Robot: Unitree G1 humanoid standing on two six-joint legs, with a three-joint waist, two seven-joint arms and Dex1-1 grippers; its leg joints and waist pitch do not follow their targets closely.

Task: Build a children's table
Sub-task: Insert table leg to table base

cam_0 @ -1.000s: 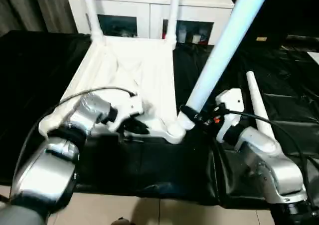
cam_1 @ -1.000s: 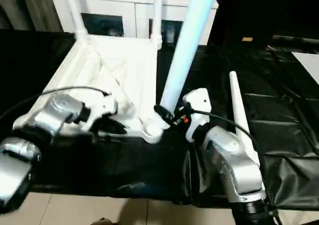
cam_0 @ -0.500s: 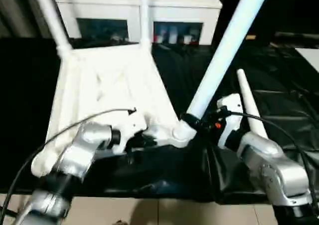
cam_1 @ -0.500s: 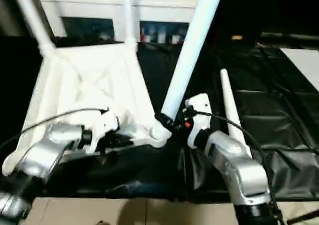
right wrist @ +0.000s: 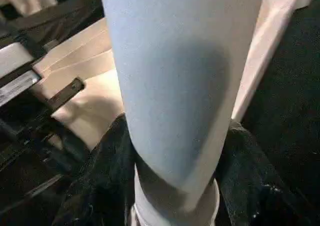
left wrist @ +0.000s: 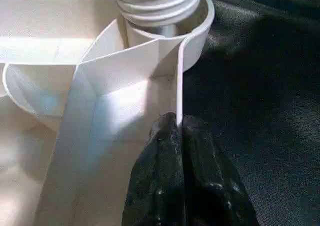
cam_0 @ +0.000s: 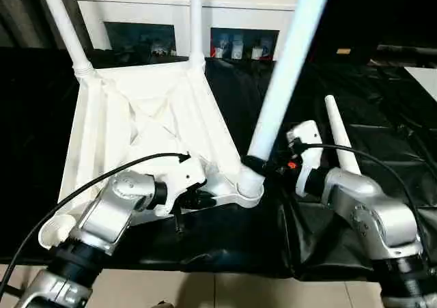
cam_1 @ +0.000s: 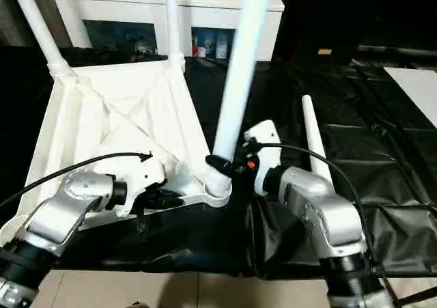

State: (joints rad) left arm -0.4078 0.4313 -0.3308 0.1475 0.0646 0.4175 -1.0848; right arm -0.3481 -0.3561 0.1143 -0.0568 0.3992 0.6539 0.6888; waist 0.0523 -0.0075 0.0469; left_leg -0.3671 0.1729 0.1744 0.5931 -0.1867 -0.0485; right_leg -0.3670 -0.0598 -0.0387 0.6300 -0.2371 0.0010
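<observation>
I see the table top (cam_0: 143, 127) lying underside up on the black cloth (cam_0: 382, 82). My left gripper (left wrist: 177, 136) pinches its near rim wall. My right gripper (cam_0: 263, 166) clamps the leg (cam_0: 287, 76) standing in the near right socket (cam_0: 249, 185). A loose leg (cam_0: 339, 134) lies right.

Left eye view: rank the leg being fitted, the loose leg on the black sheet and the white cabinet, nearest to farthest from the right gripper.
1. Leg being fitted, clamped in the right gripper.
2. Loose leg, lying just to its right.
3. White cabinet, far behind.
</observation>
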